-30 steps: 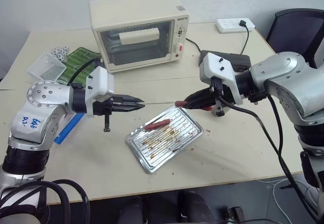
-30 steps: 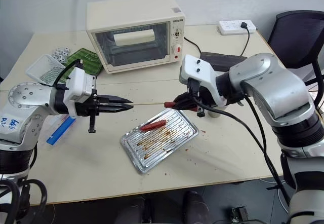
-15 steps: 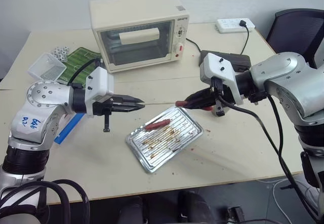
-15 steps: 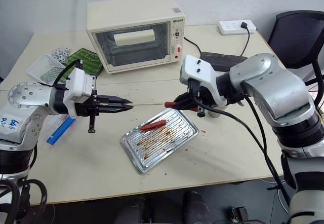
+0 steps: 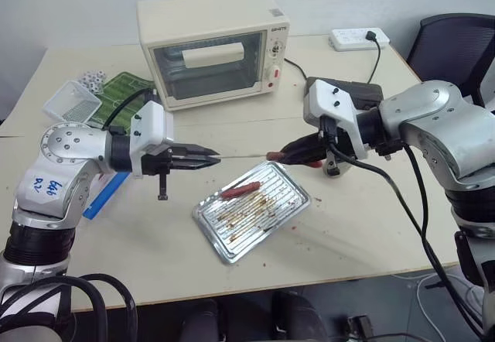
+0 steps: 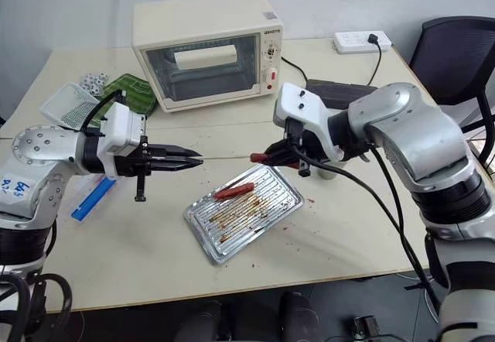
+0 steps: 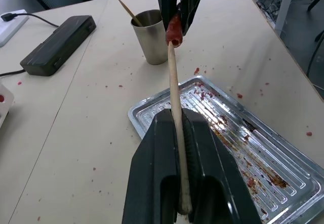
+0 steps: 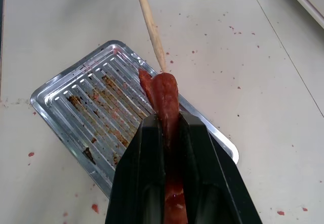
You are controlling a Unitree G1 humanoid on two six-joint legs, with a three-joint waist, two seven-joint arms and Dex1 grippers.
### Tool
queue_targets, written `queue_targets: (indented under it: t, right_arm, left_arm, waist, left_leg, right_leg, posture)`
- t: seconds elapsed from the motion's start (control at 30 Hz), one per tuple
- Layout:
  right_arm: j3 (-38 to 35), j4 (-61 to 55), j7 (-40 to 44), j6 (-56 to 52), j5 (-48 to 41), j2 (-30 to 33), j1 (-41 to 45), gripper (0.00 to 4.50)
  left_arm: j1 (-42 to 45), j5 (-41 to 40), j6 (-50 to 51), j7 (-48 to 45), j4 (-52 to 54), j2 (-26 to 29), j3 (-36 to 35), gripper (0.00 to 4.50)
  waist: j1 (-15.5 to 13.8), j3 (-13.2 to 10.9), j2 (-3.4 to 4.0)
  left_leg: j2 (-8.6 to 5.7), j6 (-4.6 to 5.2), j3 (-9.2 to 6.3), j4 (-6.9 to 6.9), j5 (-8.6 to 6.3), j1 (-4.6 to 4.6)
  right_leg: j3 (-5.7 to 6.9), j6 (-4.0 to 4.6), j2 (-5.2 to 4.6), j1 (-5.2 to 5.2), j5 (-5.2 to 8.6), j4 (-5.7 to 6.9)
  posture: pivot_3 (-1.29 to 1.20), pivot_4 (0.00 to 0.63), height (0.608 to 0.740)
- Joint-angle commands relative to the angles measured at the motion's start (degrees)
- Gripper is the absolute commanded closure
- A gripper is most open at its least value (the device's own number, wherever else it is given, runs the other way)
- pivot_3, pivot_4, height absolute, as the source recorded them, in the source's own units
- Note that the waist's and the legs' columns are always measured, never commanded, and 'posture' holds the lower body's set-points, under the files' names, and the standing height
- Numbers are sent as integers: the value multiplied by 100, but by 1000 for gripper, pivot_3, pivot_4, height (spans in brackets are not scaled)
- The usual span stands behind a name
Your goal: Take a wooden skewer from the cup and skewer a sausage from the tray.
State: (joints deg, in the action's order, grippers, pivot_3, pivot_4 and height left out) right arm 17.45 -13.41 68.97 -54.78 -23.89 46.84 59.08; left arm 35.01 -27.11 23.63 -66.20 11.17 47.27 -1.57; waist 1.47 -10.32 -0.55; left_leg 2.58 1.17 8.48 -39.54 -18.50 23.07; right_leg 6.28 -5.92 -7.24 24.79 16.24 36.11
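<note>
Skewering is starting: left gripper (image 5: 207, 158) is pinching wooden skewer (image 5: 244, 156) tight, its tip just entering sausage (image 8: 165, 98) clamped in right gripper (image 5: 288, 155), w/ push-through left; tray (image 5: 294, 201) w/ second sausage (image 5: 240, 189) below both.

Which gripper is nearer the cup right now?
Right. The right gripper, shut on a sausage, hangs just beside the cup. The left gripper, shut on the wooden skewer, is across the tray from it.
</note>
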Motion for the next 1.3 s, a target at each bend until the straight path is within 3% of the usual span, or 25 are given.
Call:
queue_targets:
  t: [0.03, 0.63, 1.3]
  right_arm:
    - [-85, -69, -33, 116, 12, -67, 172, 4167]
    - [-191, -48, 100, 127, 80, 160, 53, 4167]
    - [-131, -293, 8, -12, -118, -83, 203, 4167]
  left_arm:
    - [135, -51, -94, -37, 123, -42, -23, 4500]
    - [79, 37, -204, -134, -64, 72, -151, 4500]
    - [246, 69, -328, -159, -161, -55, 32, 4500]
  waist:
    - [0, 0, 0]
    - [0, 0, 0]
    - [-1, 0, 0]
  left_leg:
    - [0, 0, 0, -1, 0, 1]
    - [1, 0, 0, -6, 0, 3]
    - [1, 0, -1, -7, 0, 4]
  right_leg:
    - [0, 0, 0, 0, 0, 0]
    - [1, 0, 1, 0, 0, 2]
    - [1, 0, 0, 0, 0, 5]
  posture:
    - [0, 150, 740]
    - [0, 150, 740]
    - [0, 150, 740]
